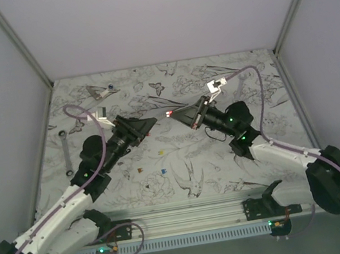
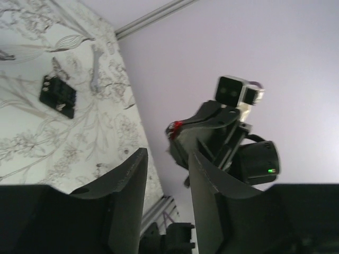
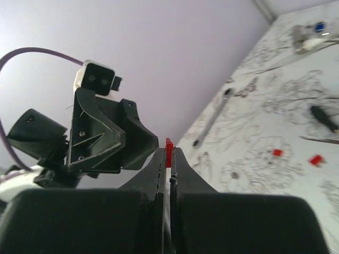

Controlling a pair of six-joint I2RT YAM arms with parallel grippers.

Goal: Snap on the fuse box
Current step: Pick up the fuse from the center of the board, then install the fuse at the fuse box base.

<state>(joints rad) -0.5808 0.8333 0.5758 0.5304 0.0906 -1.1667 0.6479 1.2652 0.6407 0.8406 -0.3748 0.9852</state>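
The right hand [image 3: 169, 161] is clenched on a red fuse [image 3: 169, 146] at mid-frame, the left hand [image 2: 166, 174] facing it is released and empty, and the fuse box [image 2: 58, 95] lies on the bench [image 2: 32, 143] at the upper left of the left wrist view.

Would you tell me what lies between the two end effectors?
A red fuse, pinched in the right end effector, facing the open left end effector; top view shows it.
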